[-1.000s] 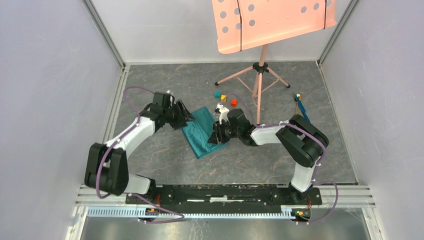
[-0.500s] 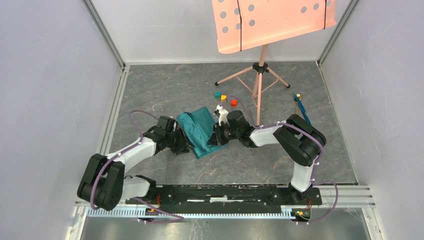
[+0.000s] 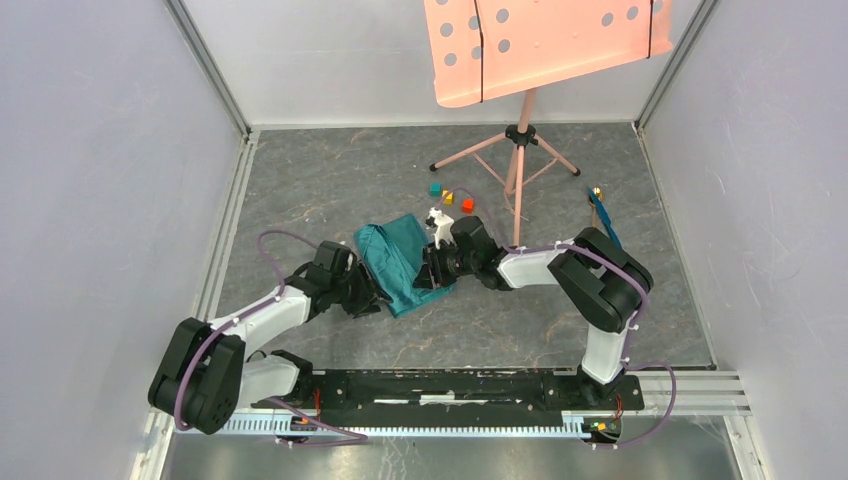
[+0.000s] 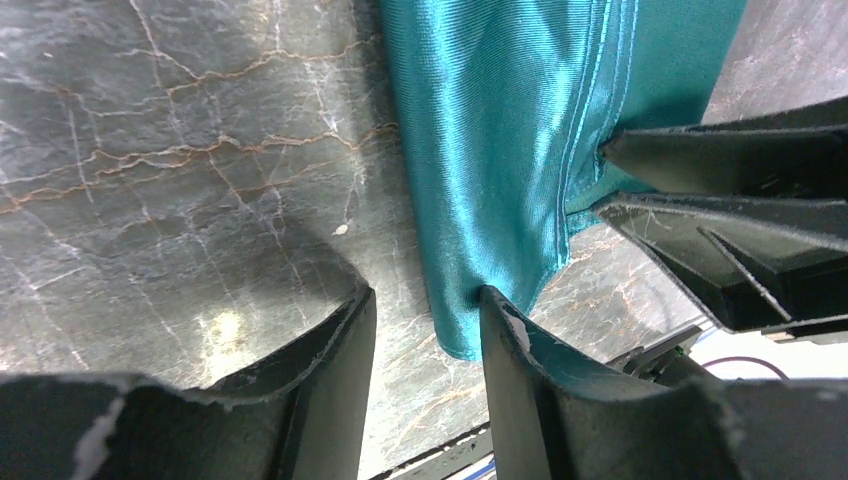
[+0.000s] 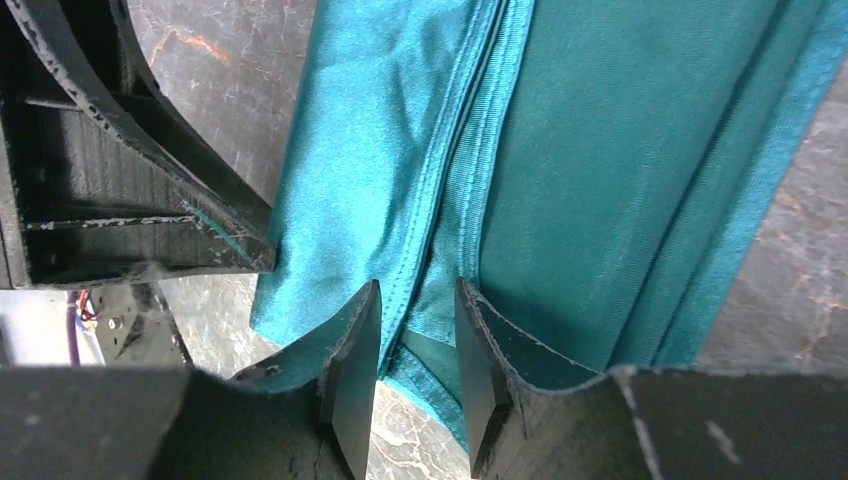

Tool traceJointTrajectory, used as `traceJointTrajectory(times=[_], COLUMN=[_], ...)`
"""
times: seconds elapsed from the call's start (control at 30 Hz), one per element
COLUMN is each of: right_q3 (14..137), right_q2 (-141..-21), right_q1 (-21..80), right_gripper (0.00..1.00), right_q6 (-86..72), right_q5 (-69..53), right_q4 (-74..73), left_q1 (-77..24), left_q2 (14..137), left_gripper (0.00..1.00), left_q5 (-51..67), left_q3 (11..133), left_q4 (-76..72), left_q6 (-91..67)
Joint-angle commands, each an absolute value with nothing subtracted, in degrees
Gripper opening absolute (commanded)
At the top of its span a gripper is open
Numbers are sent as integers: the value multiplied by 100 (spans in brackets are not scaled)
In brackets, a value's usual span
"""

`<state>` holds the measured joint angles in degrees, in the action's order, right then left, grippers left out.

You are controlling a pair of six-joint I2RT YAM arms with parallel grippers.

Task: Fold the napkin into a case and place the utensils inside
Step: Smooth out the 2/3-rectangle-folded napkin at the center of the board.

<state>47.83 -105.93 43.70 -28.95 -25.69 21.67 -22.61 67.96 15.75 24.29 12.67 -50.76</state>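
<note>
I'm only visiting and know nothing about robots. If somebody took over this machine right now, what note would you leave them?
Left gripper: open, low at the near corner of the napkin, just touching the cloth.
Right gripper: jaws narrowly apart astride a folded hem; whether it pinches is unclear.
Napkin: mid-table, loosely folded into a band, not yet a tidy case.
Utensils: lying far to the right, untouched.
Left to do: finish the fold, then slip both utensils inside.
</note>
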Motion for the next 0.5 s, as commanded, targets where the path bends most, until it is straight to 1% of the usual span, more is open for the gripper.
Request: traceJointTrajectory(times=[0.0, 0.23, 0.27, 0.37, 0.47], right_q3=[5026, 5080, 5059, 4894, 4763], right_q2=[-10555, -10705, -10758, -10778, -10736], right_q1=[4315, 4315, 4323, 4370, 4459], right_gripper=[40, 39, 38, 29, 24], right_q6=[-2597, -2476, -2530, -2791, -3009], right_q5=[-2392, -2324, -2384, -2558, -2675], right_q4=[1965, 1857, 1898, 2234, 2476], left_q1=[-2305, -2306, -2312, -2312, -2320], left_q2=[6724, 6736, 6750, 6759, 6744], left_gripper=[50, 50, 50, 48, 45], left_q5=[1706, 1699, 1696, 1715, 1712], left_q3=[2295, 2254, 2250, 2207, 2147], left_q4=[1003, 977, 958, 909, 876], left_q6=[-5335, -5313, -5317, -5343, -5353])
